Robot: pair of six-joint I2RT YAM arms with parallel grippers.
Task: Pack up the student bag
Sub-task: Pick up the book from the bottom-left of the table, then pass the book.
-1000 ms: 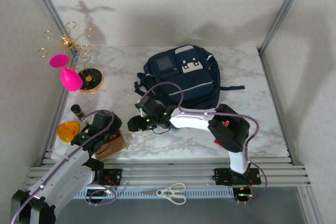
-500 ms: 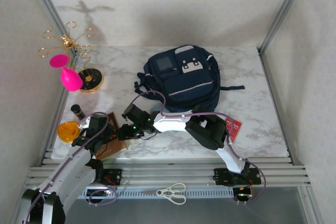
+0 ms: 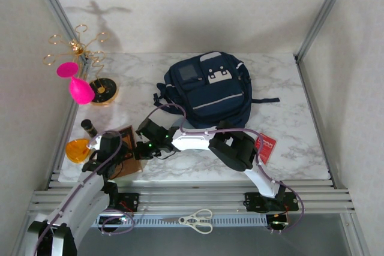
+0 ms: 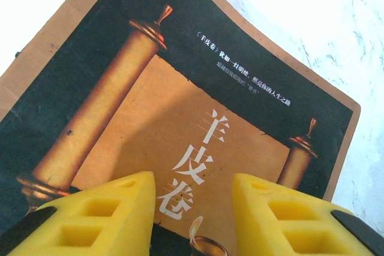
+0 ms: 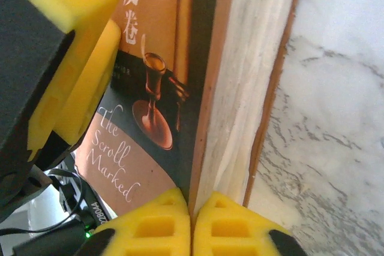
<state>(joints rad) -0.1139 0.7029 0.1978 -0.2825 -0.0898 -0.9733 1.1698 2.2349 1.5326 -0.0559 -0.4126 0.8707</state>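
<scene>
A white marble-patterned table (image 3: 288,88) stands between pale textured walls (image 3: 210,4). Grey metal posts (image 3: 324,10) rise at its far corners. Ribbed rails (image 3: 198,196) line its near edge.

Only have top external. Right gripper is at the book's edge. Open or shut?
Observer: Shut. In the right wrist view the right gripper has its fingers together, and the book front cover's edge runs into the seam between them. I can't tell if the cover is pinched.
Operator: Left one?
Observer: The left gripper has its jaws apart over the cover, with nothing between them.
Operator: Which book?
Observer: The cover reads "The Scroll Marked", with a Chinese title on a picture of a scroll.
</scene>
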